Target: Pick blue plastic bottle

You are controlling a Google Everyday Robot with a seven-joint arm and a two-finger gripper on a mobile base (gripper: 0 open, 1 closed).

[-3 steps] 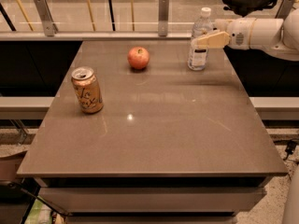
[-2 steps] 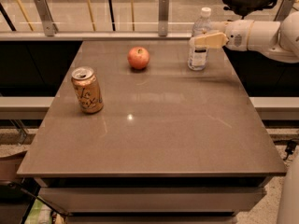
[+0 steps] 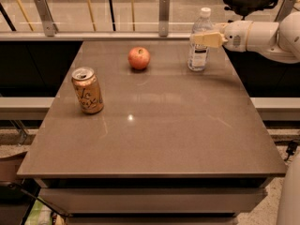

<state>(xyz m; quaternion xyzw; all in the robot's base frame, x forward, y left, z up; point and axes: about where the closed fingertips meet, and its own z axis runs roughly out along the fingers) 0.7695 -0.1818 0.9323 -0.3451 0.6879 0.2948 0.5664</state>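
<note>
The blue plastic bottle [image 3: 198,56] is clear, with a white cap and a white label. It stands upright at the far right of the brown table [image 3: 154,135]. My gripper [image 3: 202,39] reaches in from the right on a white arm [image 3: 262,35]. It sits at the bottle's upper body, level with its shoulder, and crosses in front of it. The bottle's base rests on the table.
A red apple [image 3: 139,58] sits at the far middle of the table. An orange-tan drink can [image 3: 87,90] stands upright at the left. A glass railing with metal posts [image 3: 163,14] runs behind the table's far edge.
My gripper has moved slightly to the left, further across the bottle. The bottle, apple and can have not moved.
</note>
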